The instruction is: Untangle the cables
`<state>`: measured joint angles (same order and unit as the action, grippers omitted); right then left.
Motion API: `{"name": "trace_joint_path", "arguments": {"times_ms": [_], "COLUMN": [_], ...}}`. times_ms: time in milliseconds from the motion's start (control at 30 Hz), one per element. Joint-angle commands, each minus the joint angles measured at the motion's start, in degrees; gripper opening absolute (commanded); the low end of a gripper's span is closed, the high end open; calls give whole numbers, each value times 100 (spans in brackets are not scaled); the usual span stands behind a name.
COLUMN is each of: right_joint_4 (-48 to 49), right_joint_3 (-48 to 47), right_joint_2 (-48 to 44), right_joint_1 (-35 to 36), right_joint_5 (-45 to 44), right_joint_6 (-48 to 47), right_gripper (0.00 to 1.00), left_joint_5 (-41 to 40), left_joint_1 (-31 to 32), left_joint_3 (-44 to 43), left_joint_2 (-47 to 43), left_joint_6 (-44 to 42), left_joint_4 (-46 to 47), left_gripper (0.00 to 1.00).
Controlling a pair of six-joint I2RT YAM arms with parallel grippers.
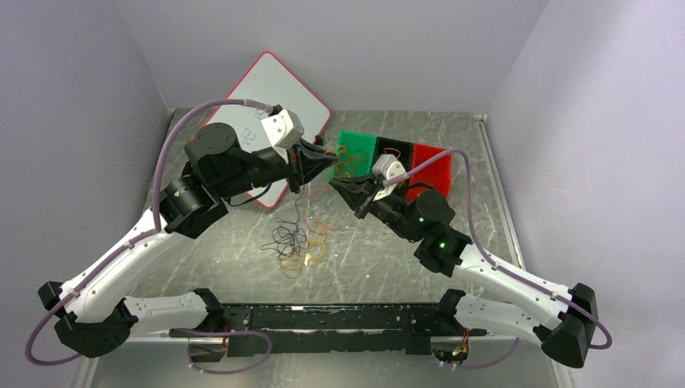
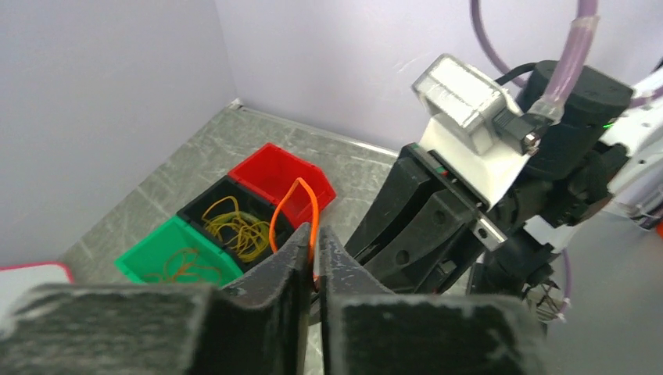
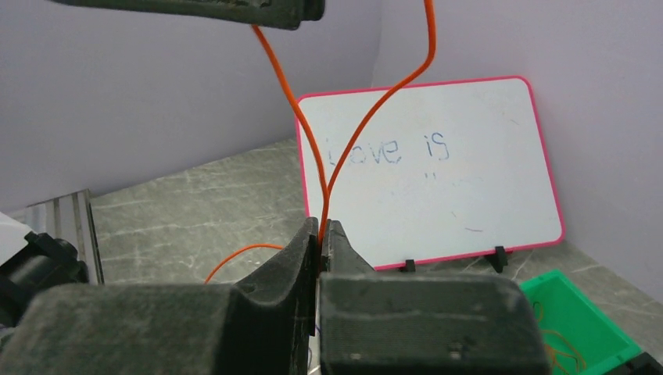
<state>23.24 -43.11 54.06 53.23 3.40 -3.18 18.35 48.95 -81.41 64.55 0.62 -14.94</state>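
Right gripper (image 3: 321,236) tight around orange cable (image 3: 428,31)

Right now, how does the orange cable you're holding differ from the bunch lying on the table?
The orange cable hangs in the air, pinched by both the left gripper and the right gripper; the bunch lies loose on the table. The orange cable is a single loop of one colour; the bunch is several overlapping loops, dark, orange and yellowish. Both are thin and wiry.

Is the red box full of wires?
No, the red box looks empty, while yellow wires lie in the black box beside it.
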Motion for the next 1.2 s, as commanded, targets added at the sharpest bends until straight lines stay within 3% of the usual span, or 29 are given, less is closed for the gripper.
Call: {"name": "trace_joint_path", "arguments": {"times_ms": [0,133,333,533,700,1167], "right_joint_4": [-168,-721,-1299,-1551,-1652,-518], "right_joint_3": [-167,-610,-1050,-1302,-1590,-2145], "right_joint_2": [-120,-3,215,484,935,2505], "right_joint_1": [-17,-28,-112,-351,-832,-1832], "right_joint_5": [-392,-938,-1546,-1855,-1621,-1106], "right_joint_6": [271,542,643,582,728,377], "right_gripper": [0,0,0,0,0,0], "left_joint_5": [-632,-765,-883,-1426,-1931,-2623], "left_joint_1": [-17,-17,-17,-17,-17,-33], "left_joint_3": [220,541,1255,1920,2398,3817], "left_joint_2": [-198,-321,-618,-982,-1093,-1171], "left_joint_6": [220,411,727,1058,1370,2457], "left_joint_4": [221,265,361,311,118,-17], "left_gripper": [16,39,51,54,55,57]}}
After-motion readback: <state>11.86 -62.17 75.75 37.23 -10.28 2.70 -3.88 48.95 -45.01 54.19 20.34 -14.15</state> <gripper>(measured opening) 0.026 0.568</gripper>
